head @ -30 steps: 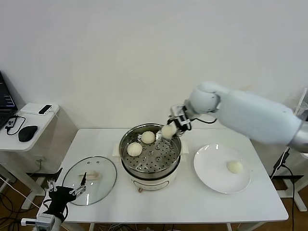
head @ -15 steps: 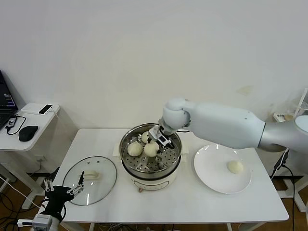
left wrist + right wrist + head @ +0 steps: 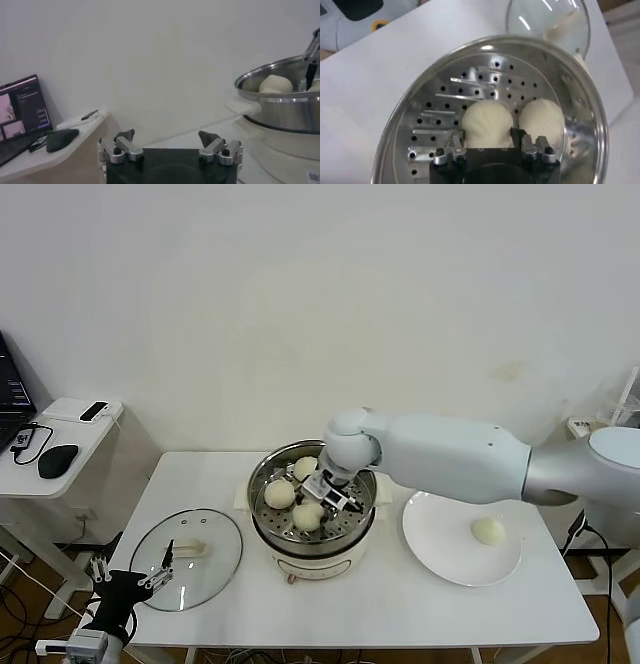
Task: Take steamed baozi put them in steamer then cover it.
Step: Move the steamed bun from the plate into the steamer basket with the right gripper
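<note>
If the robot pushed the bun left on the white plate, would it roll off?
Probably it would slide or wobble rather than roll far: the bun looks dome-shaped, sitting flat on the plate. It seems soft and light, so the right gripper, shut on another bun, likely dents it.

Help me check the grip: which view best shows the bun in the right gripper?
The right wrist view: the bun sits between the right gripper's fingers, low over the steamer's tray. The head view shows it partly hidden; the left wrist view doesn't show it clearly.
</note>
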`<state>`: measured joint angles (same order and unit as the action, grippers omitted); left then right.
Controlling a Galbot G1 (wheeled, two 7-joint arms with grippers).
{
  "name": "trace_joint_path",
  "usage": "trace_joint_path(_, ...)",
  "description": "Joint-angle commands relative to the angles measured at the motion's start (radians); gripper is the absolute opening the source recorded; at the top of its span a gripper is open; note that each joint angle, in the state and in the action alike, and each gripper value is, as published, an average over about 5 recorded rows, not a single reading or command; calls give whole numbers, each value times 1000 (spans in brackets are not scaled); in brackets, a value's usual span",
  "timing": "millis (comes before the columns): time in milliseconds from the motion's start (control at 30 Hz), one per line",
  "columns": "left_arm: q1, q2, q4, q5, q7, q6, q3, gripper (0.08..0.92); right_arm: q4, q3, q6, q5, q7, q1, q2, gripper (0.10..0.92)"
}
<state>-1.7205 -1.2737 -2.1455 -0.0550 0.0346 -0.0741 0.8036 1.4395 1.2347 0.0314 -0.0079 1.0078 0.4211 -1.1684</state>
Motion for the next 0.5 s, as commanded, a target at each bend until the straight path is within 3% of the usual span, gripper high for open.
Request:
trace_joint_path(33,0,0,2,-1,0,1,1,823,14,10,-24,5,3,1,-4,593)
trace_joint_path(367,7,7,3,-2,1,0,-1,823,26,-48,19,38,28,62,59,802)
trace_joint_path(500,11,11,7,-4,1,0,-4,823,39,-90,82,70,63,86,131,821)
